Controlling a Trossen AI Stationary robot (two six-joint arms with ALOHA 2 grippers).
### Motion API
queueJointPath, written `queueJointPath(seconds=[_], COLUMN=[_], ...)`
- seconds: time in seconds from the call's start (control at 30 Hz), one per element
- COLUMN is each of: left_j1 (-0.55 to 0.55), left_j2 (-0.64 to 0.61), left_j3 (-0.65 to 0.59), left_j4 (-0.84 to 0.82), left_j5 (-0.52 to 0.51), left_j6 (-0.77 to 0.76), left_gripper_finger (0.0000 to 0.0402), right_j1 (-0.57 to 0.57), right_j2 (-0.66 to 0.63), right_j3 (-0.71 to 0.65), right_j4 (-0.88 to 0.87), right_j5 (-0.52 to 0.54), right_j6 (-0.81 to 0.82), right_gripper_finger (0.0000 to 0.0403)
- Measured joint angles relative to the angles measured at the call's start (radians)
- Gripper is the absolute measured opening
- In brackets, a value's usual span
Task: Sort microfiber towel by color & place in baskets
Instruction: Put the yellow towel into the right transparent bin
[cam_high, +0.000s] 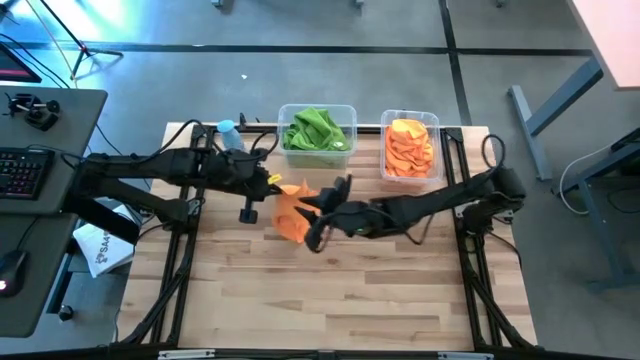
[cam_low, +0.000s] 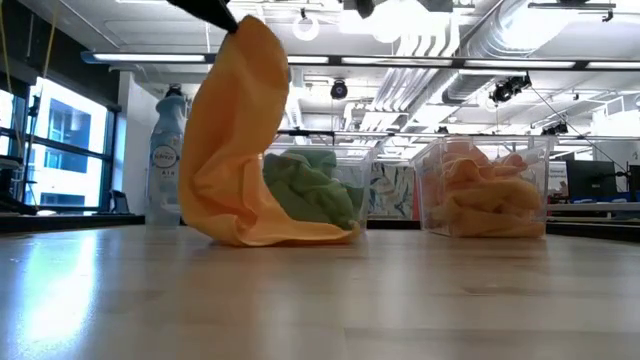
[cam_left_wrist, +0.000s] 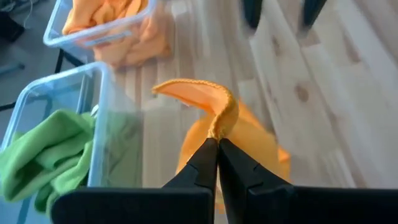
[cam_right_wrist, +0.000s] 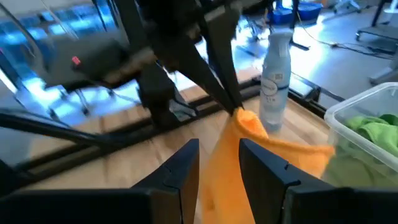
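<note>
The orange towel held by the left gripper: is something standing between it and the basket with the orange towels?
The right gripper and its arm lie between the orange towel, pinched in the left gripper, and the basket of orange towels. The green-towel basket stands beside that route.

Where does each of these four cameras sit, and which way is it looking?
High view: overhead, straight down on the table; both arms show.
Low view: at tabletop height, looking level at the hanging orange towel; only a dark tip of the robot shows.
Left wrist view: on the left arm, past the left gripper, fingers shut on the towel.
Right wrist view: on the right arm, past the right gripper, fingers apart.
Shared: all four see the orange towel and the basket of green towels.
</note>
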Motion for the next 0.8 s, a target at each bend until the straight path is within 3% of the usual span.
queueJointPath(seconds=[0.27, 0.6, 0.7, 0.8], left_j1=[-0.052, -0.122, -0.139, -0.149], left_j2=[-0.001, -0.001, -0.001, -0.001], left_j3=[0.001, 0.000, 0.000, 0.000], left_j4=[0.034, 0.034, 0.036, 0.044], left_j5=[0.000, -0.003, -0.004, -0.026], left_j6=[-0.021, -0.043, -0.045, -0.062], left_gripper_finger=[0.0000, 0.0000, 0.0000, 0.0000], right_j1=[-0.032, -0.055, -0.058, -0.058], right_j2=[0.184, 0.283, 0.283, 0.283], right_j3=[0.268, 0.359, 0.359, 0.358], right_j4=[-0.272, -0.278, -0.280, -0.284], right_j5=[-0.014, -0.063, -0.070, -0.080], right_j6=[-0.001, -0.019, 0.004, 0.002], right_gripper_finger=[0.0129, 0.0165, 0.0135, 0.0066])
